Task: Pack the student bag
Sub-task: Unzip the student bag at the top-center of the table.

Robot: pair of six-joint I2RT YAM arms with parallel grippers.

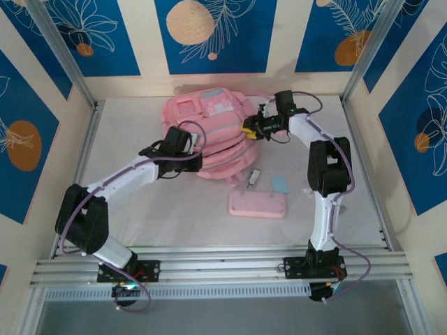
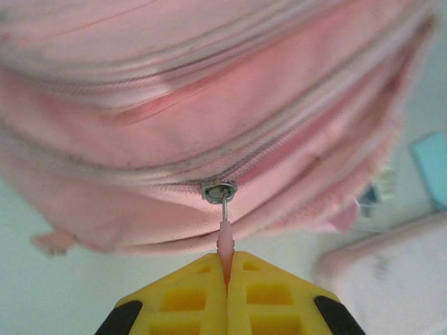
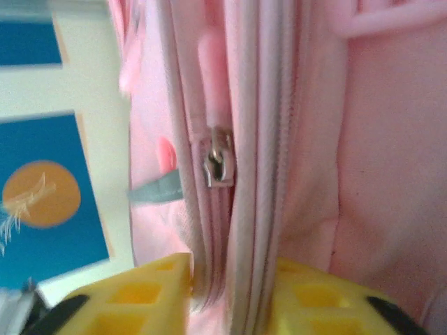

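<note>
A large soft pink fabric student bag [image 1: 209,122] with front pockets and a small white label patch lies on the white table [image 1: 140,223], in the middle towards the far wall. The left gripper [image 2: 227,269] is at the bag's near left side. Its yellow fingers are pressed together, pinching a thin pink rubber zip pull [image 2: 225,241] that hangs from a small metal zip slider [image 2: 219,191] on a partly open zip line along the bag's edge. The right gripper [image 1: 250,127] reaches in from the right and sits against the bag's right side. In the right wrist view its yellow fingers [image 3: 160,296] stand apart, and the bag's zippered seam runs between them. A second metal slider [image 3: 218,160] with a pink pull sits just beyond the fingertips. On the table near the bag, towards the arms, lies a small flat pink rectangular pencil case [image 1: 257,204]. Between the case and the bag are a small pale blue rectangular item [image 1: 280,184] and a small white oblong object [image 1: 254,178], too small to identify. Blue wall panels with orange circles [image 1: 84,35] surround the table.
</note>
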